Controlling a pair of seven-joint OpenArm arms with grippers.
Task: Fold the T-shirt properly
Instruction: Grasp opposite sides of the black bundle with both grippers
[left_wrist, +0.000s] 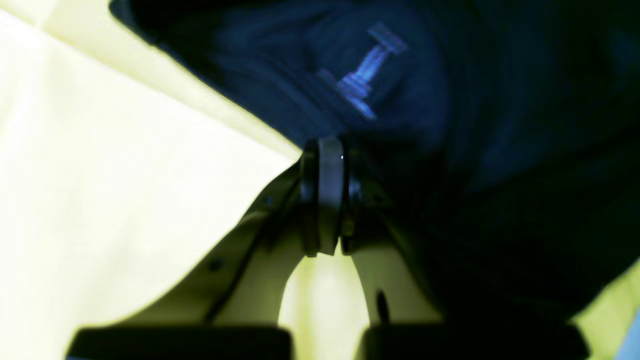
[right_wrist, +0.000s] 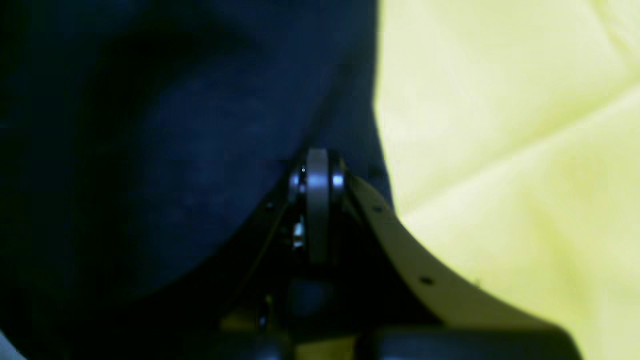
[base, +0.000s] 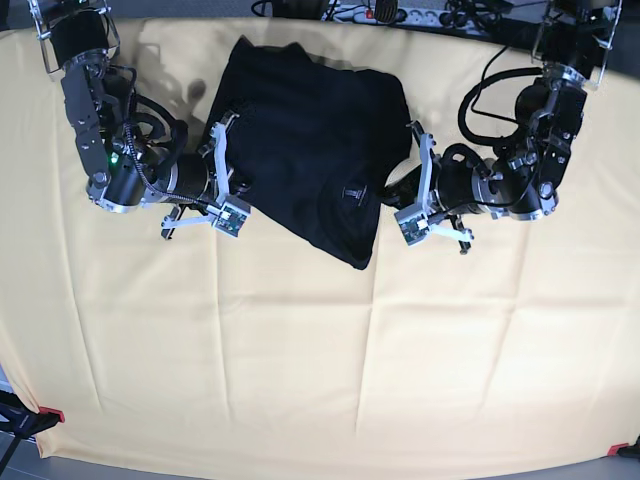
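T-shirt (base: 305, 140) bunched on tablecloth (base: 320, 360); left pincer (base: 392, 192), right pincer (base: 240, 186) each clenched above shirt edge.

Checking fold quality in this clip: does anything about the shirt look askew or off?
Yes. The T-shirt lies bunched and skewed on the yellow tablecloth, its lower edge running diagonally to a point, not squared. The left gripper and right gripper hover above its opposite edges.

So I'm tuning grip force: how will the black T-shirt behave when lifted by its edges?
Probably floppy: the T-shirt lies bunched and creased on the yellow tablecloth. Likely light, since it is thin fabric. The middle would sag between the left pincer and the right pincer.
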